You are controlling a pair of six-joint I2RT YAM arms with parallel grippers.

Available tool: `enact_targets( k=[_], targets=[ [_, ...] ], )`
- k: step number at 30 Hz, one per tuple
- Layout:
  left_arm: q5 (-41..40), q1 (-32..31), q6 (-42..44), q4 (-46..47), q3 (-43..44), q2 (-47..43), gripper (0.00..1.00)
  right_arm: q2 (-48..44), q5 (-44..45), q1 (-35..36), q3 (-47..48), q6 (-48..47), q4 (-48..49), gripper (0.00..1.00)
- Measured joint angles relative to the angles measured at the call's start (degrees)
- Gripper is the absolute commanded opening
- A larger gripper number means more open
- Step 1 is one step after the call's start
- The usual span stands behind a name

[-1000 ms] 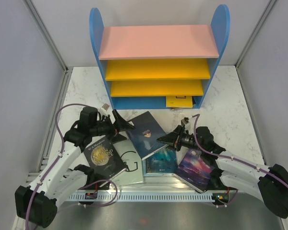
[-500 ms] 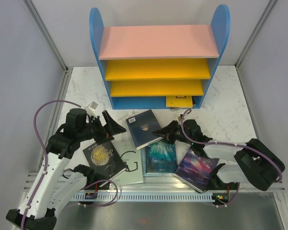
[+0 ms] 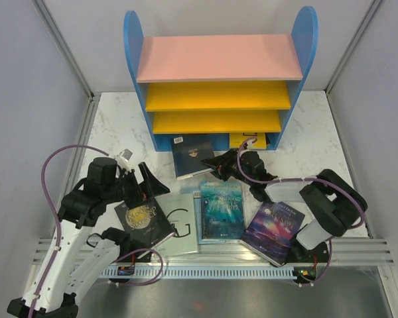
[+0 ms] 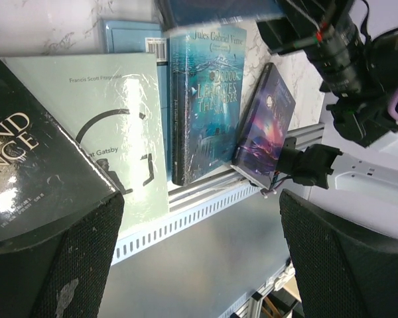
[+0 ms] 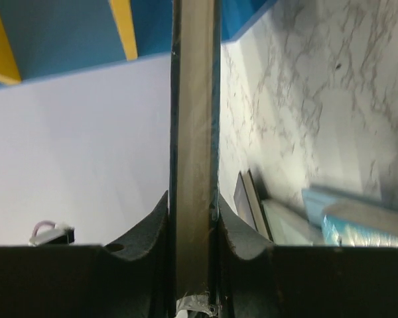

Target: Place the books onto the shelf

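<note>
The shelf [image 3: 219, 58] stands at the back, with blue sides, a pink top and yellow boards. A yellow book [image 3: 247, 140] lies in its bottom bay. My right gripper [image 3: 212, 159] is shut on a dark blue book [image 3: 191, 152], held nearly flat, cover up, just in front of the blue base; in the right wrist view the book's page edge [image 5: 194, 132] runs up between the fingers [image 5: 149, 228]. My left gripper [image 3: 155, 180] is open and empty above the black gold-moon book [image 3: 144, 222]. Pale green [image 3: 182, 225], teal [image 3: 220, 209] and purple galaxy [image 3: 275, 225] books lie flat in a row.
A slotted metal rail [image 3: 205, 270] runs along the near table edge, just below the row of books. In the left wrist view the right arm [image 4: 338, 53] crosses the top right corner. Grey walls close in on both sides.
The right gripper has carried the dark blue book back and left, up to the shelf's base. The left arm has drawn back toward the near left, still open.
</note>
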Motion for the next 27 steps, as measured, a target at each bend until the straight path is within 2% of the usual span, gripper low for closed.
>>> enact_targets(
  k=[8, 16, 17, 18, 19, 20, 21, 27],
  targets=[
    [0.28, 0.00, 0.35, -2.49, 0.17, -1.75, 1.00, 17.51, 8.85, 0.24, 5.01, 5.05, 10.62, 0.00],
    [0.50, 0.00, 0.33, -5.49, 0.17, -5.64, 1.00, 32.11, 14.93, 2.51, 19.19, 9.99, 14.64, 0.01],
    [0.50, 0.00, 0.33, -5.92, 0.17, -6.21, 1.00, 34.23, 14.95, 2.69, 21.86, 10.29, 14.64, 0.31],
    [0.48, 0.00, 0.33, -6.34, 0.17, -6.67, 1.00, 35.93, 14.69, 2.84, 24.04, 10.67, 14.64, 0.46],
    [0.48, 0.00, 0.33, -6.71, 0.17, -7.02, 1.00, 37.22, 14.29, 2.93, 25.57, 11.58, 14.67, 0.78],
    [0.48, 0.00, 0.33, -6.97, 0.17, -7.17, 1.00, 37.83, 13.97, 2.93, 26.25, 12.44, 14.56, 0.93],
    [0.48, 0.00, 0.33, -7.21, 0.17, -7.26, 1.00, 38.14, 13.55, 2.93, 26.45, 12.83, 14.62, 0.98],
    [0.42, 0.00, 0.33, -7.43, 0.15, -7.19, 1.00, 35.23, 12.61, 2.97, 20.26, 13.22, 18.40, 0.98]
  ],
)
